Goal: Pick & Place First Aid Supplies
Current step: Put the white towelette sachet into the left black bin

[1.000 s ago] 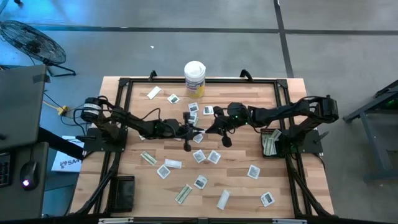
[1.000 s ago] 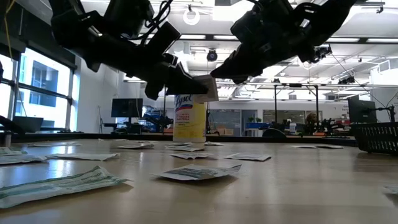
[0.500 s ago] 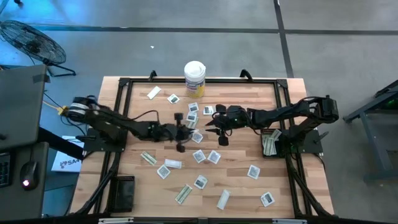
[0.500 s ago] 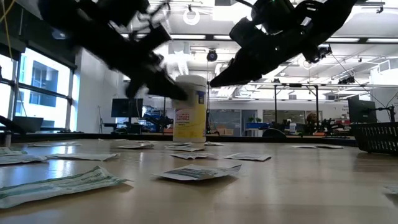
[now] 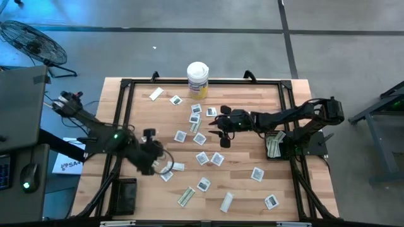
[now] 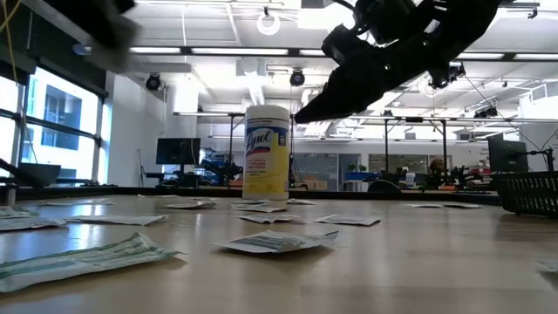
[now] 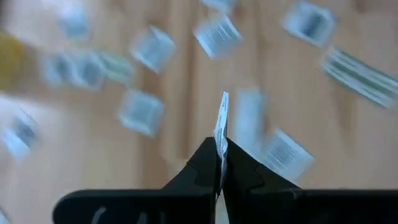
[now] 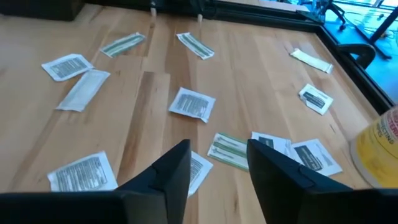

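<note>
A thin white packet [image 7: 220,127] is standing edge-on between the fingers of the left gripper [image 7: 219,163], which is clamped on it; in the high view that gripper [image 5: 153,161] is hanging over the near-left part of the wooden table [image 5: 246,157], with a narrow oblong wrapper [image 5: 176,166] lying just beside it and a square sachet [image 5: 166,176] close on its near side. The remaining first aid supplies [image 5: 202,157] are lying flat and scattered over the table — most of them between the two grippers and toward the front edge. The right gripper [image 5: 218,129] is hovering above the table's middle, its fingers [image 8: 171,169] standing apart with nothing between them; directly past its tips a square sachet [image 8: 193,103] and a pale-green striped wrapper [image 8: 228,150] are resting on the wood. Farther beyond it, at the table's far edge, a white canister with a yellow label [image 5: 197,79] is standing upright — it shows in the low view [image 6: 267,153] too. A dark basket [image 5: 273,144] holding packets is sitting beside the right arm's base.
</note>
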Controlling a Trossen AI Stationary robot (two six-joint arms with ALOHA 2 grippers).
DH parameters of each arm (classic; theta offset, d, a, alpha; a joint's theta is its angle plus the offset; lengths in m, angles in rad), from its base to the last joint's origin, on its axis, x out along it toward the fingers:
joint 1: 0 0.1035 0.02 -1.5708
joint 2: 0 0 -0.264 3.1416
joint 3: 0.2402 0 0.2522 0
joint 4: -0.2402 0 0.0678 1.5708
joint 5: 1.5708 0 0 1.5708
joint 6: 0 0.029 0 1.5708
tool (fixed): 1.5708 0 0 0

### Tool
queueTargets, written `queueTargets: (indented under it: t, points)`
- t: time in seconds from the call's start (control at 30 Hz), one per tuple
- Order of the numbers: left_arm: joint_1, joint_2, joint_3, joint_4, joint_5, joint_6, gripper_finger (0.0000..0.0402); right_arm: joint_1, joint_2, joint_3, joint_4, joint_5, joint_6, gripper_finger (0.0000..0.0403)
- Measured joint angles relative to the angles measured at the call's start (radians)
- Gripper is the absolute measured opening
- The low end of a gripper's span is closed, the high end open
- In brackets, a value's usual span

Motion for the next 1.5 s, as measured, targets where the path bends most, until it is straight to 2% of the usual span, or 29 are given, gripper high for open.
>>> queueTargets:
  t: [0.1, 0.17, 0.3, 0.6, 0.77, 1.1, 1.27, 1.4, 1.5]
  points:
    - [-0.065, 0.045, 0.046, -0.131, 0.144, -0.201, 0.0001, 0.02, 0.0, 0.0, -0.002, 0.012, 0.0, 0.0145]
    - [-0.104, 0.072, 0.052, -0.168, 0.25, -0.333, 0.0001, 0.033, 0.0, 0.0, -0.005, 0.018, 0.0, 0.0145]
    - [-0.185, 0.137, 0.05, -0.248, 0.396, -0.614, 0.0, 0.055, 0.0, 0.0, -0.005, 0.038, -0.004, 0.0146]
    - [-0.374, 0.292, 0.05, -0.248, 0.575, -0.882, 0.0, 0.061, 0.0, 0.0, -0.004, 0.04, -0.001, 0.0138]
    - [-0.436, 0.367, 0.05, -0.205, 0.591, -0.979, 0.0005, 0.056, 0.0, 0.0, 0.004, 0.039, -0.009, 0.0138]
    - [-0.439, 0.414, 0.05, -0.208, 0.633, -1.088, 0.0046, 0.047, 0.0, -0.001, -0.013, 0.037, -0.011, 0.0138]
    - [-0.4, 0.411, 0.05, -0.217, 0.61, -1.025, 0.007, 0.047, 0.0, -0.001, -0.013, 0.028, -0.009, 0.0138]
    - [-0.338, 0.411, 0.066, -0.211, 0.52, -0.893, 0.0075, 0.047, 0.0, -0.001, 0.005, 0.027, -0.008, 0.0137]
    - [-0.288, 0.411, 0.086, -0.206, 0.362, -0.764, 0.0076, 0.047, 0.0, -0.001, 0.018, 0.015, -0.008, 0.0137]
